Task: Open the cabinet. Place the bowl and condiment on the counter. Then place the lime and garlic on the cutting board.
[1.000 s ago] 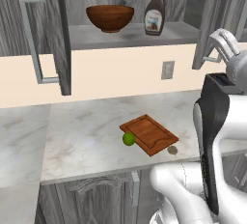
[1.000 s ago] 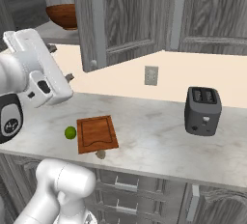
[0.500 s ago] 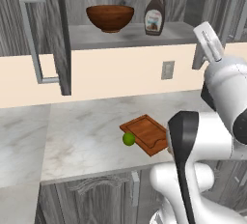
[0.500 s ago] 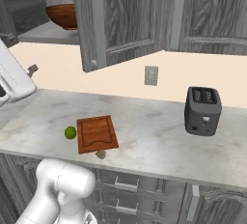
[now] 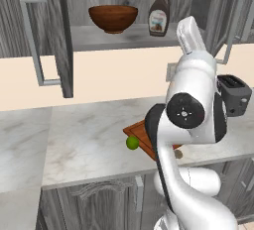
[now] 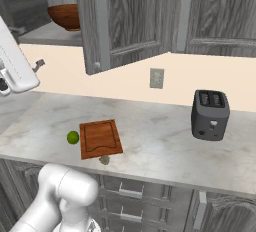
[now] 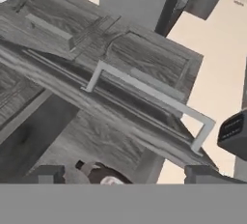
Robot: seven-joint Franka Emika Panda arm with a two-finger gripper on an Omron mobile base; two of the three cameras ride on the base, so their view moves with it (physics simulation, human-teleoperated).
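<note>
The cabinet [image 5: 124,36] stands open. On its shelf sit the reddish-brown bowl [image 5: 113,17] and, to its right, the dark condiment bottle [image 5: 158,11]. My white hand [image 5: 191,34] is raised just right of the bottle, in front of the shelf. In the hand view my gripper [image 7: 124,175] is open with nothing held. The condiment's dark cap [image 7: 81,165] shows low between the tips, beyond a cabinet door with a silver bar handle [image 7: 149,91]. On the counter [image 6: 160,141] the lime [image 6: 73,137] lies left of the cutting board [image 6: 100,138], and the garlic [image 6: 104,160] lies at its front edge.
A dark toaster [image 6: 211,113] stands on the counter to the right, below a wall outlet [image 6: 156,78]. The open left door [image 5: 49,30] and right door [image 6: 125,21] jut out over the counter. My arm hides part of the board in the left base view.
The arm has swung round, bringing the hand leftward and up toward the open shelf beside the bottle. The gripper stays open. Bowl, bottle, lime and garlic have not moved.
</note>
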